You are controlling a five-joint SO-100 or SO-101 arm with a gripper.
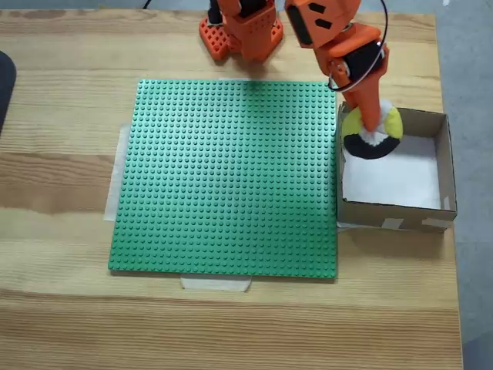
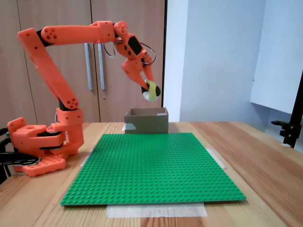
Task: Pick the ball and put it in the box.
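Note:
The ball (image 1: pixel 373 136), yellow, white and black, hangs in the air above the box, pinched between the orange fingers of my gripper (image 1: pixel 371 129). Seen from the side in a fixed view, the ball (image 2: pixel 152 91) sits well above the top rim of the box (image 2: pixel 147 121), with my gripper (image 2: pixel 148 88) shut on it and pointing down. The box (image 1: pixel 441 166) is brown cardboard with a white bottom and stands against the right edge of the green plate. From above, the ball is over the box's upper left part.
A large green studded baseplate (image 1: pixel 227 177), taped down, covers the middle of the wooden table (image 1: pixel 62 308). My arm's orange base (image 2: pixel 40 144) stands at the left in the side view. A dark object (image 1: pixel 5 85) lies at the table's left edge.

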